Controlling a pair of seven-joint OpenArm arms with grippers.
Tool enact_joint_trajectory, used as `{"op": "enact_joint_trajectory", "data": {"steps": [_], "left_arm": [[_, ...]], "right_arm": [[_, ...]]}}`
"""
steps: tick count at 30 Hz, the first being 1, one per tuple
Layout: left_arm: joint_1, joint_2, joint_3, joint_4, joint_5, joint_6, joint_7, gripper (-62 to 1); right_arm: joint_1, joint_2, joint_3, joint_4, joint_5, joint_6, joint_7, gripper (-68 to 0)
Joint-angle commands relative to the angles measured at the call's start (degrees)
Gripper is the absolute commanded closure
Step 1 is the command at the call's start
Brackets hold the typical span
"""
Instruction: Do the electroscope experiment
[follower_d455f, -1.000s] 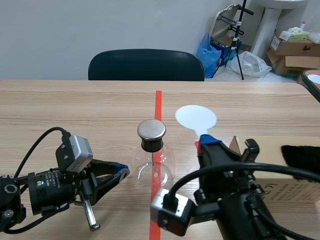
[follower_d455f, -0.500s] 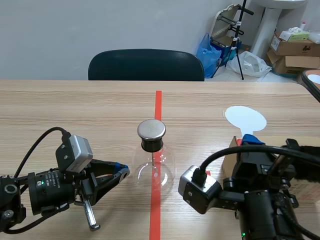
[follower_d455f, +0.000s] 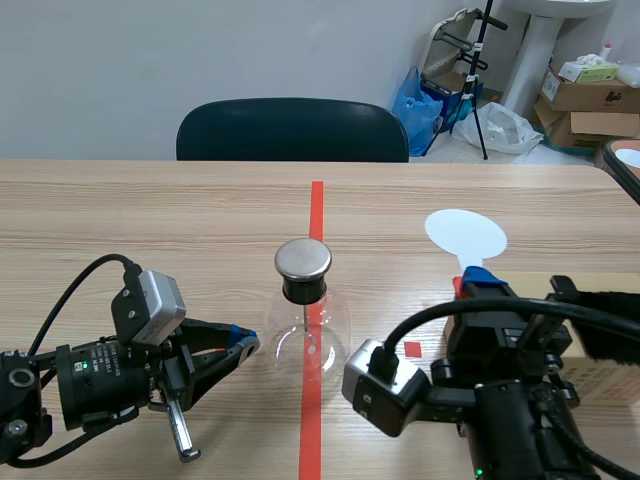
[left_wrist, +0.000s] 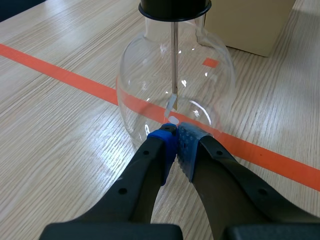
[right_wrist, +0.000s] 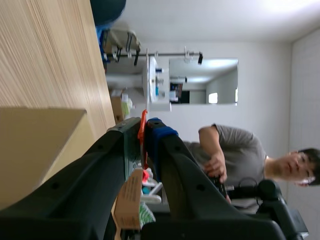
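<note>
Black arms, silver-grey camera boxes, looping black cables, thick claw fingers with blue dotted pads.

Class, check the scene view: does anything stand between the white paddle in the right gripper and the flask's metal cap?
Nothing visible does. Only bare table lies between the white paddle, held by the right gripper, and the metal cap.

Scene view: looking from the robot's side across the pale wooden table. Left wrist view: facing forward and down, close on the round clear glass flask, also showing in the scene view. Right wrist view: rolled sideways, looking along the table.
</note>
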Motion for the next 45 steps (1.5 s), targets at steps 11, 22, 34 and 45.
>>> {"op": "enact_joint_trajectory", "data": {"steps": [11, 22, 34, 45], "left_arm": [[-0.04, -0.04, -0.11, 0.90, -0.79, -0.28, -1.16, -3.1], [-0.04, -0.04, -0.11, 0.90, -0.79, -0.28, -1.16, -3.1], [-0.04, -0.04, -0.11, 0.90, -0.79, -0.28, -1.16, -3.1], [-0.04, -0.04, -0.11, 0.90, -0.79, -0.28, -1.16, -3.1]], "right_arm": [[0.37, 0.28, -0.11, 0.48, -0.04, -0.61, 18.80, -1.1], [0.37, 0.28, -0.11, 0.48, -0.04, -0.61, 31.93, -1.1], [0.37, 0.28, -0.11, 0.48, -0.04, -0.61, 32.59, -1.1], [0.37, 0.28, -0.11, 0.48, -0.04, -0.61, 32.59, -1.1]]}}
